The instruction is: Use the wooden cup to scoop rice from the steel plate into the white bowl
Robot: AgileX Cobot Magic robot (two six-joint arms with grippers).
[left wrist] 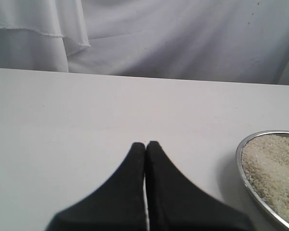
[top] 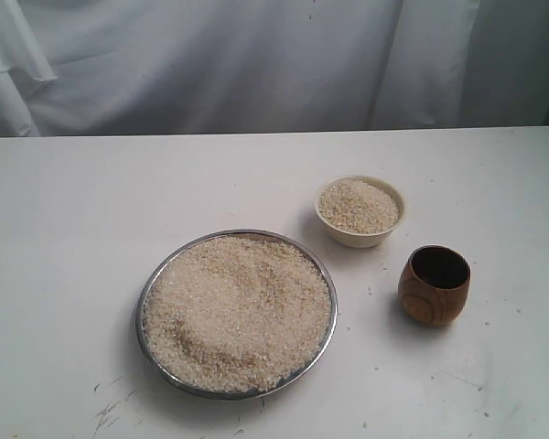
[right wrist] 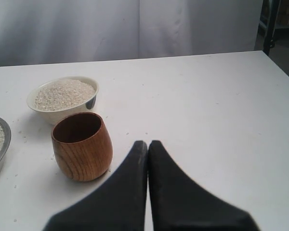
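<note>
The steel plate lies at the table's front centre, heaped with rice. Behind it to the right stands the white bowl, full of rice to the rim. The wooden cup stands upright and empty, right of the plate. Neither arm shows in the exterior view. My left gripper is shut and empty over bare table, with the plate's rim off to one side. My right gripper is shut and empty too, held well above the table, short of the wooden cup and to its right; the white bowl sits beyond the cup.
A white cloth backdrop hangs behind the white table. Scattered grains and small dark specks lie on the table around the cup and bowl. The table's far right edge shows in the right wrist view.
</note>
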